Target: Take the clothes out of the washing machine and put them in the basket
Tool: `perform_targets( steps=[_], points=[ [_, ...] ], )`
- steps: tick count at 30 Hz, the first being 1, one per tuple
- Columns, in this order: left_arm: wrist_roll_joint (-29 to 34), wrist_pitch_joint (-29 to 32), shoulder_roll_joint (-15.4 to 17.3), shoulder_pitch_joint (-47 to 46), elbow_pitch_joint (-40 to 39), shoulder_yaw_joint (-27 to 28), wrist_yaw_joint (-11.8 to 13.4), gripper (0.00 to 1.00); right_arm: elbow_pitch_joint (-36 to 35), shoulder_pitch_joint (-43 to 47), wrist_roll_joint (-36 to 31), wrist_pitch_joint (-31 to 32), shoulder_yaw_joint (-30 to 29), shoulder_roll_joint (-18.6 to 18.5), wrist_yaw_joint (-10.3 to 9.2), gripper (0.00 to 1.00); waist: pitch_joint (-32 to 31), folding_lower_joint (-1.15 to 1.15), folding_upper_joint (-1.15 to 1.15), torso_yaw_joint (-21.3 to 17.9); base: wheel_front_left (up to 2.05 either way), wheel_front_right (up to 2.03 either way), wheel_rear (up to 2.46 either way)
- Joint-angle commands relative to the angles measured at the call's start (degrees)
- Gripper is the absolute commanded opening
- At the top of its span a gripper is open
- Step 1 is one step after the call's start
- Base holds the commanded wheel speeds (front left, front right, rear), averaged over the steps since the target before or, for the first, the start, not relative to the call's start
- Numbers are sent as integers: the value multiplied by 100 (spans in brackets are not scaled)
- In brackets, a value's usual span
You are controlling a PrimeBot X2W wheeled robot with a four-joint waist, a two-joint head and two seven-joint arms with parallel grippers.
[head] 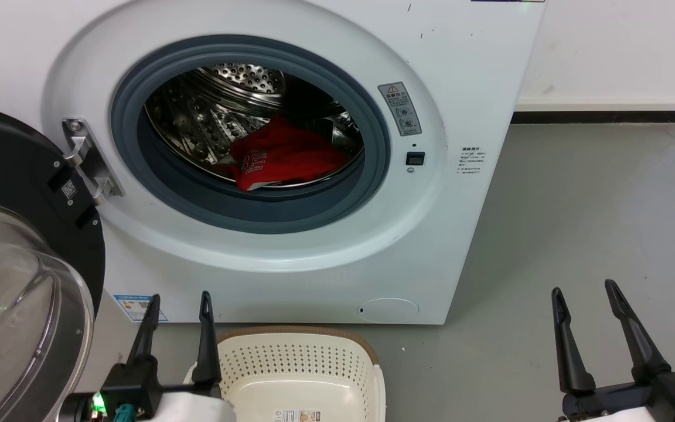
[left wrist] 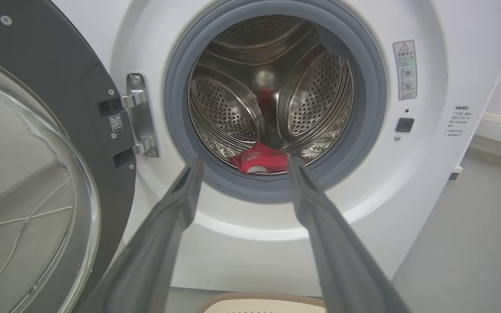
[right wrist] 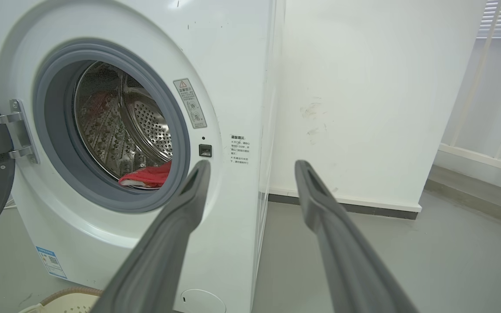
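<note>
The white washing machine [head: 466, 76] stands with its door [head: 15, 193] swung open to the left. Red clothes [head: 287, 155] with white lettering lie at the bottom front of the steel drum, also seen as clothes [left wrist: 261, 158] and clothes [right wrist: 148, 176]. The cream basket [head: 299, 357] with a brown rim sits on the floor just below the porthole. My left gripper [head: 179, 308] is open, low in front of the machine, beside the basket's left side. My right gripper [head: 586, 296] is open over the floor, right of the machine. Both hold nothing.
The open glass door [left wrist: 28, 174] juts out close on the left of my left arm. Grey floor [head: 578, 223] stretches right of the machine to a white wall [right wrist: 363, 87] with a dark baseboard.
</note>
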Motion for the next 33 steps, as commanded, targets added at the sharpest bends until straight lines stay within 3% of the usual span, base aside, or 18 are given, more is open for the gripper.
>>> perform_targets(
  steps=[1, 10, 19, 27, 28, 33],
  points=[
    [-1, -16, -8, -159, 42, 46, -11, 100, 4, 6, -28, -12, 13, 11, -4, 100, 18, 0, 0, -13, 0, 0, 0],
    [169, -16, 19, -1025, 681, 295, -285, 100, -27, -144, -53, -12, 76, 12, -4, 100, 197, 0, 0, -150, 0, 0, 0],
    [232, -16, 209, -2700, 1813, 567, -388, 100, -131, -522, -71, -12, 136, 12, -4, 100, 913, 0, 0, -421, 0, 0, 0],
    [269, -16, 466, -4368, 3052, 581, -505, 100, -203, -996, -10, -12, 163, 13, -4, 100, 1724, 0, 0, -663, 0, 0, 0],
    [302, -16, 590, -4966, 3613, 541, -547, 100, -239, -1167, 28, -12, 187, 12, -4, 100, 2015, 0, 0, -758, 0, 0, 0],
    [337, 195, 859, -6101, 4533, 508, -561, 100, -323, -1468, 111, -12, 193, 12, -4, 100, 2531, 0, 0, -879, 0, 0, 0]
  ],
)
